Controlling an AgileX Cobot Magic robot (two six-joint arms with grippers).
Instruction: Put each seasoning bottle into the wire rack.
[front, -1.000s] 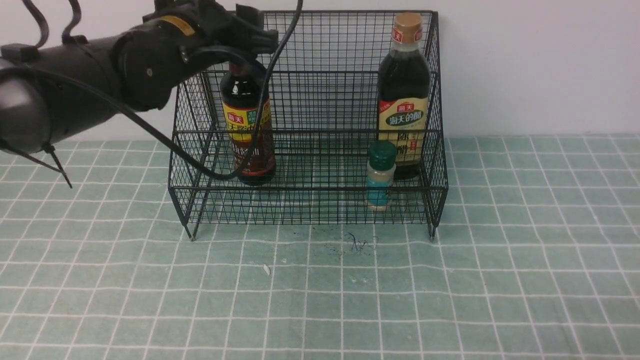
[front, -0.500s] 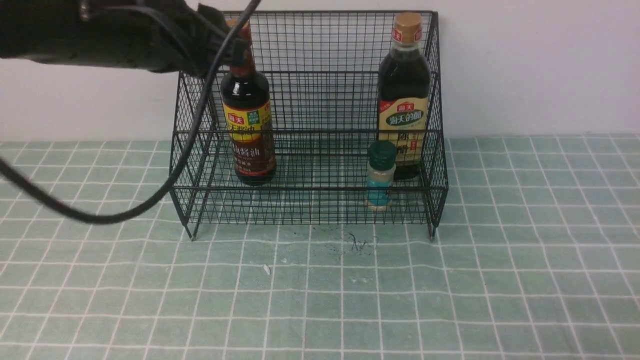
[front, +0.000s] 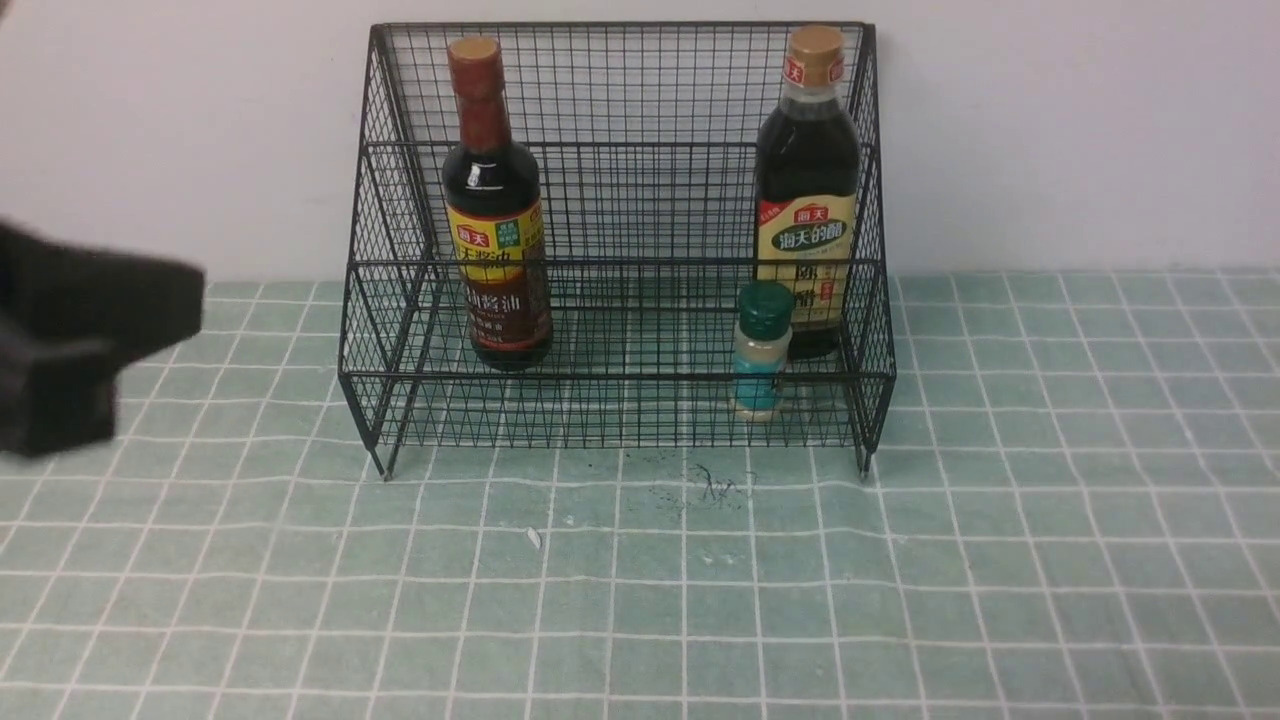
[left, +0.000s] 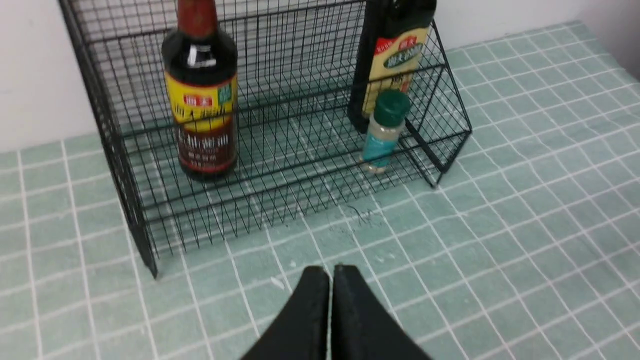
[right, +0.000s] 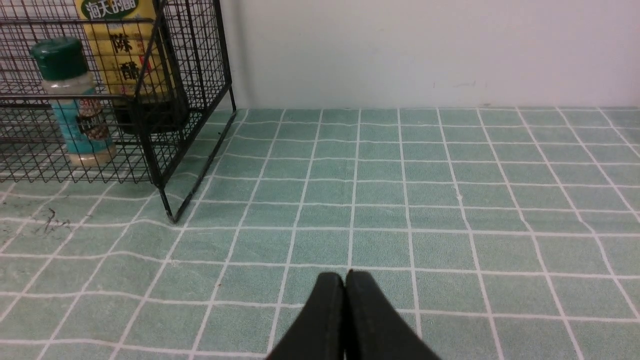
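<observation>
The black wire rack (front: 620, 395) stands against the wall with all three seasoning bottles inside. The tall dark bottle with the red-brown cap (front: 495, 215) stands upright at the rack's left. On the right stands the broader tan-capped bottle (front: 808, 190), and the small green-capped shaker (front: 760, 350) sits in front of it. In the left wrist view the same rack (left: 125, 165), red-capped bottle (left: 202, 95) and shaker (left: 384, 131) show. My left gripper (left: 330, 270) is shut and empty, well in front of the rack. My right gripper (right: 344, 276) is shut and empty over the cloth, right of the rack (right: 160, 115).
A green checked cloth (front: 900, 560) covers the table, with dark scribble marks (front: 715, 488) just ahead of the rack. A white wall (front: 1080, 130) rises right behind the rack. A blurred black part of my left arm (front: 70, 350) fills the front view's left edge.
My left arm has drawn back from the red-capped bottle, risen to the left and shut its jaws. The bottle stays standing in the rack. The right arm has not moved.
</observation>
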